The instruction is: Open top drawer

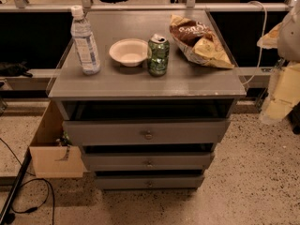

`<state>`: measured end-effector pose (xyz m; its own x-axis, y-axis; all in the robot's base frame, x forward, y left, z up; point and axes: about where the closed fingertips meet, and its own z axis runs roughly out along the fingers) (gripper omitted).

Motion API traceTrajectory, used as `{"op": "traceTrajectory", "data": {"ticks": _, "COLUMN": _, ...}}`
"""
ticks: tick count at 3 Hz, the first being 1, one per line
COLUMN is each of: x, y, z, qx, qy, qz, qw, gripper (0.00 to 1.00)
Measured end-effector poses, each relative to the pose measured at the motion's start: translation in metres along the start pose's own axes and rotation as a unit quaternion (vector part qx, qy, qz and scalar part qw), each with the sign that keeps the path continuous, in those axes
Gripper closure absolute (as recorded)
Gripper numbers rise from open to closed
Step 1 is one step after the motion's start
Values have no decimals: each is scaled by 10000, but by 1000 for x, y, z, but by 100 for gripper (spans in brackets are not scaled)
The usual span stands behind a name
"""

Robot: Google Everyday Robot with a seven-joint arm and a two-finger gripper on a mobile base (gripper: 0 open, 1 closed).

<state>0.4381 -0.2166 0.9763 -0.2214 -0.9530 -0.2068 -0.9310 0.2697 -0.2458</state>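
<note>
Hard part first: the gripper [282, 93] is just a pale blurry shape cut off by the right edge, about level with the desk [140, 86] top, but it's spread fully open and doesn't have hold of anything. The inside of the top drawer [108, 132] is a dark slot under the desk top, so whatever's in there is hidden. Its front sits forward of the frame, with the knob [148, 135] dead centre, and the two lower drawers [147, 171] are stacked under it, each narrower. The gripper is well off to the right of that knob and a bit higher, not touching the drawer. In front of the drawers the floor [243, 191] is bare, with plenty of room on the right side too. On the left, a box [51, 149] sits right against the desk and a cable [28, 200] trails over the floor. On top, a bottle [85, 41] stands near the left edge, a bowl [129, 51] and a can [158, 55] sit just beside each other mid-desk, and a chip bag [199, 39] lies at the right edge.
</note>
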Motion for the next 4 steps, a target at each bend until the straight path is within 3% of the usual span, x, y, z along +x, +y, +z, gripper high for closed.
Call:
{"op": "traceTrajectory", "data": {"ticks": 1, "x": 0, "y": 0, "z": 0, "qx": 0, "qy": -2, "qz": 2, "qw": 10000, "gripper": 0}}
{"op": "traceTrajectory", "data": {"ticks": 2, "x": 2, "y": -1, "z": 3, "qx": 9, "qy": -311, "qz": 322, "qw": 9990, "gripper": 0}}
{"op": "traceTrajectory", "data": {"ticks": 4, "x": 3, "y": 8, "z": 52, "qx": -188, "qy": -1135, "qz": 1161, "qw": 9865, "gripper": 0}}
